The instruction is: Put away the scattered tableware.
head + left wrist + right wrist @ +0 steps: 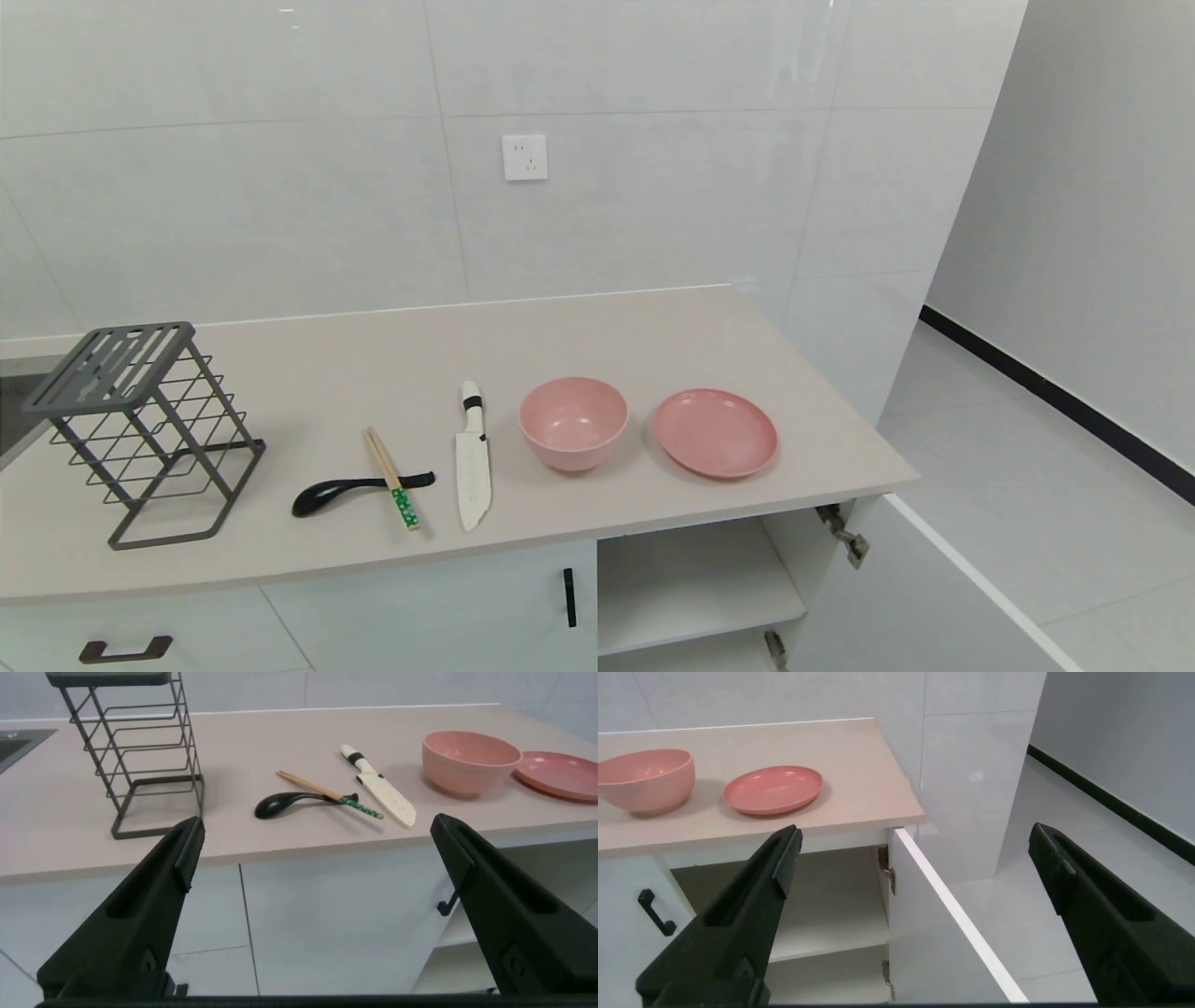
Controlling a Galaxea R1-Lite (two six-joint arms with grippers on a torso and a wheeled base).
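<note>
Tableware, namely black spoon (355, 490), chopsticks (392, 478), knife (472, 462), pink bowl (572, 425) and pink plate (715, 432), lies untouched on the tabletop (607, 336) rightward from the wire rack (112, 366), left pincer (315, 831) and right pincer (912, 835) gaping apart, so a first grasp probably comes next.

Tabletop (597, 345): beige.
Rack (140, 429): wire, upright, left end.
Spoon (336, 492): black, right of rack.
Chopsticks (392, 478): across spoon's handle.
Knife (472, 462): white, beside chopsticks.
Bowl (572, 422): pink, between knife and plate.
Plate (715, 432): pink, near right end.
</note>
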